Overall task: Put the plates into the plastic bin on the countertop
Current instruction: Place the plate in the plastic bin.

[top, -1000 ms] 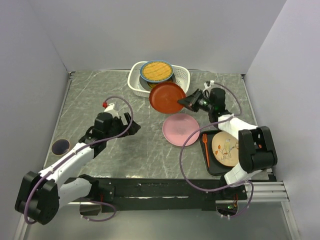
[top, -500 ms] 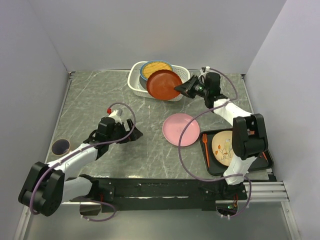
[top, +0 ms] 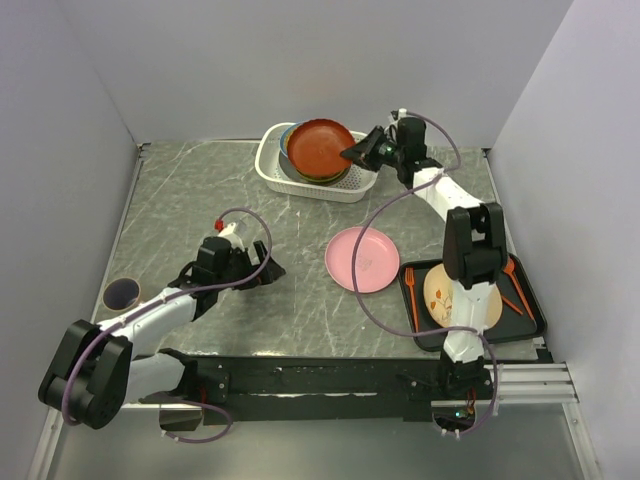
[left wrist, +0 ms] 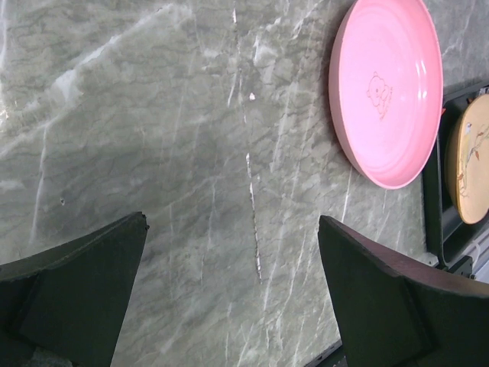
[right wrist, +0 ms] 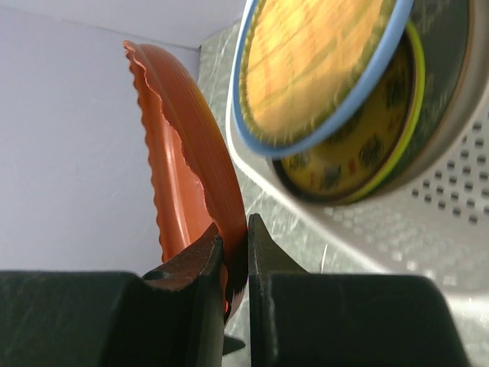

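Observation:
My right gripper (top: 352, 153) is shut on the rim of a red plate (top: 322, 148) with a scalloped edge, holding it above the white plastic bin (top: 268, 165). In the right wrist view the red plate (right wrist: 191, 164) is pinched between the fingers (right wrist: 263, 252), beside the bin (right wrist: 412, 222) and its stacked plates, the top one woven straw with a blue rim (right wrist: 313, 65). A pink plate (top: 362, 259) lies flat on the countertop (top: 200, 200). My left gripper (top: 272, 271) is open over bare marble, left of the pink plate (left wrist: 386, 88).
A black tray (top: 525, 325) at the right front holds a cream plate (top: 445, 300) and orange cutlery (top: 411, 293). A dark round hole (top: 122, 292) sits near the countertop's left edge. Grey walls enclose the back and sides.
The right arm carried the red plate from beside the bin up and back until it is over the bin. The left arm drew slightly back towards the near edge.

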